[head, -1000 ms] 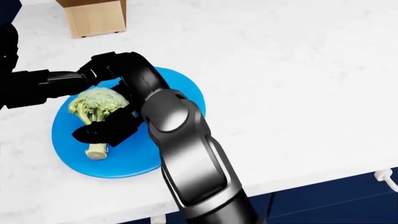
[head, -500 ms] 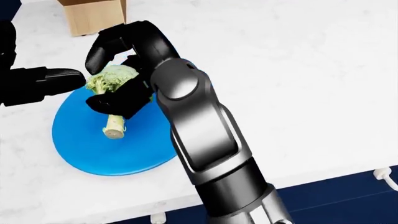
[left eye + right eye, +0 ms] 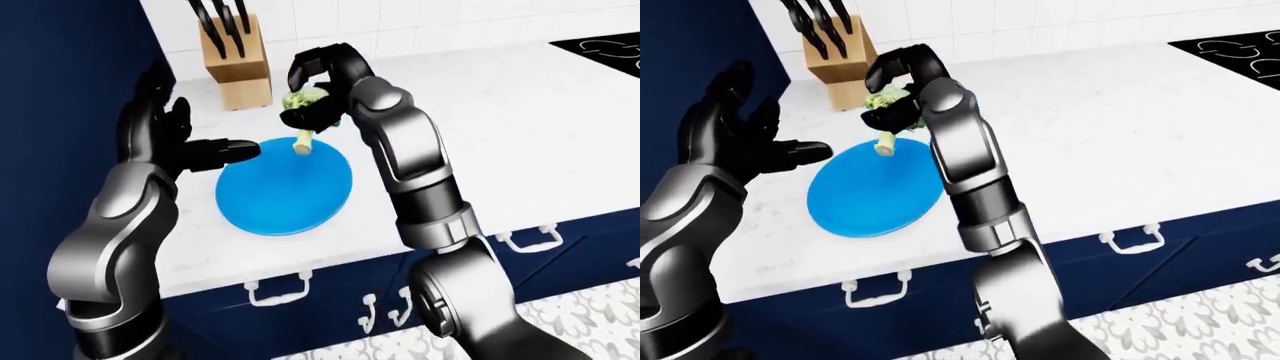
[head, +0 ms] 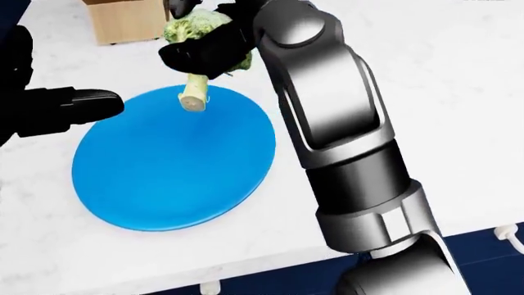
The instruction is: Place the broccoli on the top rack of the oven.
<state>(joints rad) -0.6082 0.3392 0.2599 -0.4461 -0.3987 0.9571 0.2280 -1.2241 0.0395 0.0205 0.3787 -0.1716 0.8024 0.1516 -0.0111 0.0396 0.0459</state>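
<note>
right hand (image 4: 204,46) is clenched round the broccoli (image 4: 195,27), fingers wrapped about the green head and upper stalk. the pale cut stalk end points down toward the plate (image 4: 172,178) and hangs clear above its upper edge, not touching it (most plainly seen in the left-eye view). the broccoli sits near the top of the head view, just beside the lower edge of the knife block (image 3: 235,64).

left hand (image 3: 735,146) is released and holds nothing: fingers spread upward, one dark finger (image 4: 78,103) reaching out level over the plate's left rim. whether that finger touches the plate cannot be told. the left hand stands apart from the broccoli, to its left in all views.

the plate is blue, round, bare, and lies flat on the white counter (image 3: 520,142). the knife block is light wood, with dark handles rising from its top, and stands against the tiled wall (image 3: 1040,22) above the plate in both eye views.

a black cooktop (image 3: 1230,49) shows at the upper right corner of the eye views, well apart from the plate. navy drawers (image 3: 1120,262) with white handles run under the counter edge. a patterned floor (image 3: 1200,330) shows at lower right. the oven does not show in any view.
</note>
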